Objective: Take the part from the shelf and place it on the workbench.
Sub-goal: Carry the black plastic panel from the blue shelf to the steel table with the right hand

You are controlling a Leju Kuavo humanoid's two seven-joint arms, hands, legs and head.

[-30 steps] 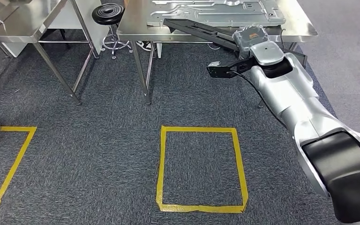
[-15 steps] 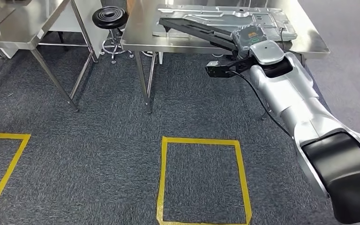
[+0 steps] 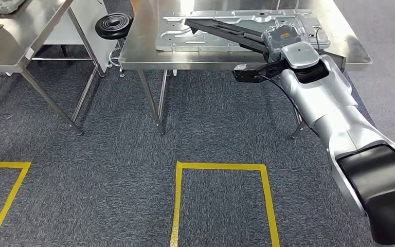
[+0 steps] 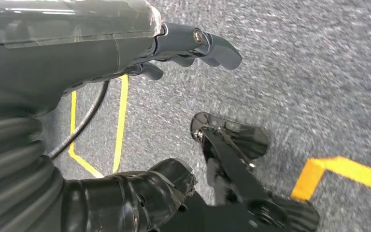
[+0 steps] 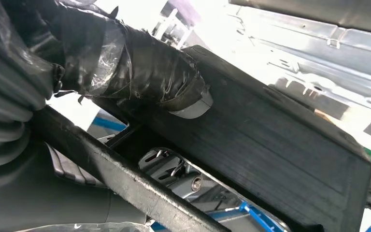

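A long, flat black part reaches out over the steel workbench, gripped at its near end by my right hand. In the right wrist view the thumb presses on the part's ribbed black face. Under the part, a large silver stamped panel lies on the bench top. Whether the part touches the panel cannot be told. My left hand hangs over the grey carpet with its fingers apart and nothing in it.
A second steel table stands at the left, with a black stool between the two tables. A yellow tape rectangle marks the carpet in front of the bench, and another yellow corner lies at far left.
The camera has moved closer to the workbench, so the whole scene has shifted. My right hand has carried the black part further over the bench top and the silver panel.
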